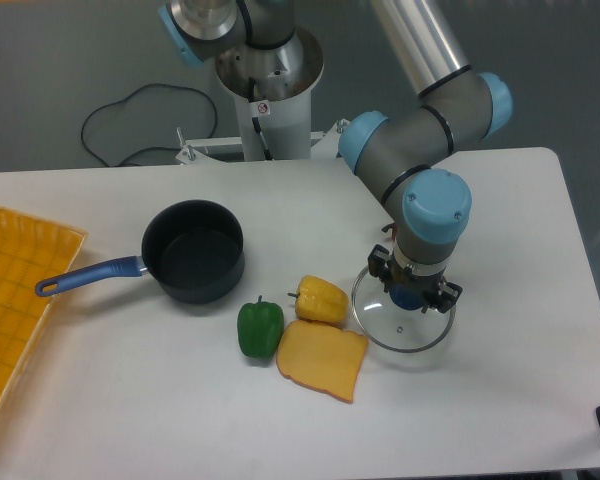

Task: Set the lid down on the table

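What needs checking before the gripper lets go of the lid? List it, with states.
1. Lid over bare table, not over the food: ok.
2. Lid rim clear of the yellow pepper: cannot tell, they look almost touching.
3. Lid clear of the cheese slice: ok, narrow gap.
4. Lid resting flat on the table: cannot tell from this angle.
5. Gripper on the knob: ok, the knob is between the fingers.
6. Saucepan out of the retreat path: ok, well to the side.
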